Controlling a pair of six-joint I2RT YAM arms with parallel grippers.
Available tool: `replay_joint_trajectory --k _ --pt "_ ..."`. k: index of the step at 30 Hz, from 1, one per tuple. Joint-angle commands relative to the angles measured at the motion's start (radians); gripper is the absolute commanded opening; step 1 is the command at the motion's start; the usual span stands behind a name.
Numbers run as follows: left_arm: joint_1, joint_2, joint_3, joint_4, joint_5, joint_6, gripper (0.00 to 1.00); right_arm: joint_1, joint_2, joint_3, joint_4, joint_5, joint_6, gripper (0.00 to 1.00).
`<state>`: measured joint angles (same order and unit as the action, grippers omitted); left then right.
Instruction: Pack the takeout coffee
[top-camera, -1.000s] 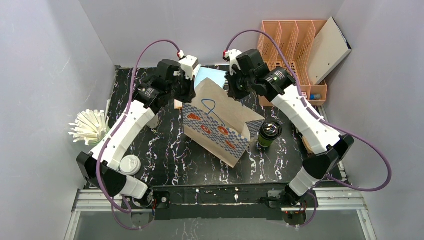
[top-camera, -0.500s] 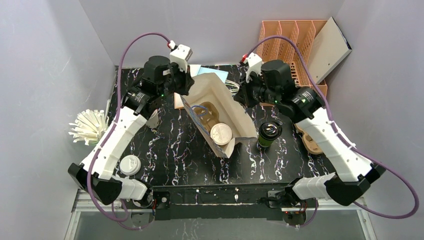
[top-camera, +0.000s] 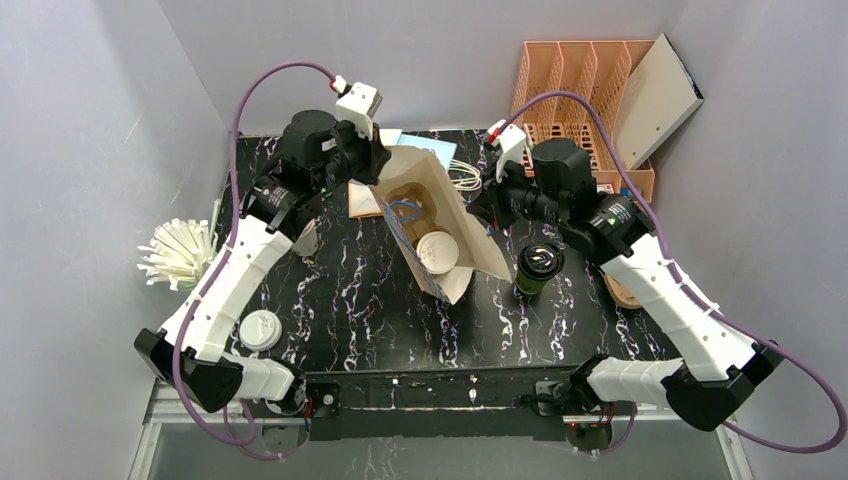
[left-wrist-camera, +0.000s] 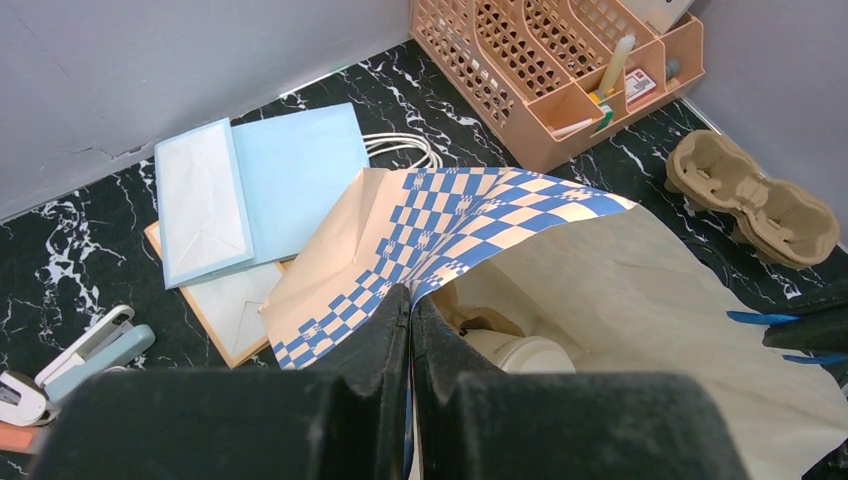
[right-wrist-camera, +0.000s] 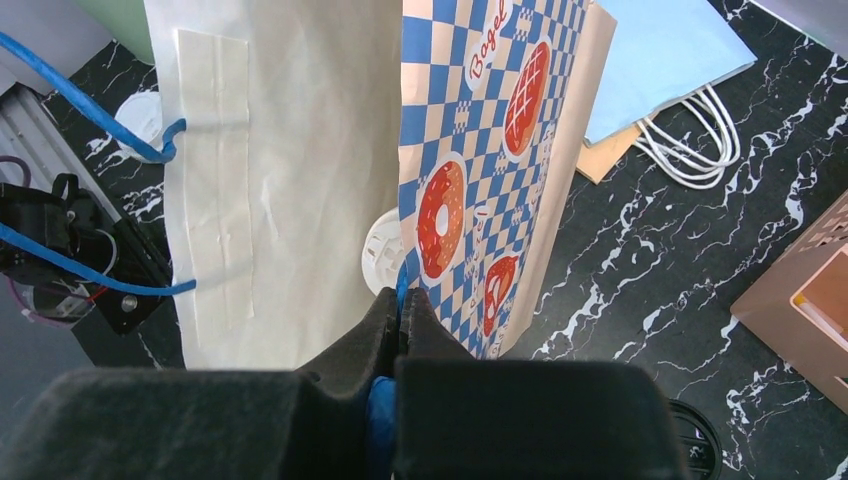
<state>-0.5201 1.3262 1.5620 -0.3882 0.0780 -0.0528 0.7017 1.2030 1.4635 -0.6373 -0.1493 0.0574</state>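
Step in hand: holding the bag open for loading. The tan paper bag (top-camera: 470, 238), printed with blue-and-white check and doughnut pictures, stands mid-table with its mouth spread between the two arms. Left gripper (left-wrist-camera: 411, 300) has its fingers pressed together on the checked rim at the bag's far-left side. Right gripper (right-wrist-camera: 402, 296) is pinched closed on the blue cord handle at the opposite rim. A white-lidded cup (top-camera: 437, 250) already sits inside, low in the bag. The task item, a dark green tapered paper cup (top-camera: 538, 266), stands upright on the black marble-patterned table (top-camera: 330, 300), just beside the bag's right wall and outside it, so it is not yet packed. Judgement: the next move is for both arms to let go of the bag. The right arm is nearer the cup. The bag alone must then keep the mouth open, and the freed sides may slump inward.
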Motion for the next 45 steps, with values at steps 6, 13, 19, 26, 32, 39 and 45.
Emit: replay_joint_trajectory --k 6,13,19,26,32,39,45 --pt "0.002 -0.01 0.016 -0.078 0.012 -0.055 0.0 0.002 0.051 0.114 0.014 0.104 0.001 0.01" --pt "0.002 0.042 0.078 -0.365 0.05 -0.101 0.0 -0.004 0.16 0.188 0.004 0.186 0.035 0.01" --pt "0.002 0.015 0.051 -0.514 0.087 -0.158 0.0 -0.025 0.294 0.281 0.01 0.207 0.059 0.01" --pt "0.002 -0.137 -0.045 -0.522 0.067 -0.209 0.21 -0.03 0.405 0.452 -0.077 0.183 0.113 0.64" --pt "0.002 -0.125 0.04 -0.512 -0.034 -0.203 0.57 -0.028 0.374 0.515 -0.234 0.239 0.249 0.89" --pt "0.003 0.018 0.182 -0.513 0.035 -0.087 0.77 -0.029 0.339 0.604 -0.531 0.398 0.445 0.98" --pt "0.003 0.047 0.1 -0.357 0.161 0.046 0.98 -0.029 0.254 0.474 -0.658 0.502 0.577 0.98"
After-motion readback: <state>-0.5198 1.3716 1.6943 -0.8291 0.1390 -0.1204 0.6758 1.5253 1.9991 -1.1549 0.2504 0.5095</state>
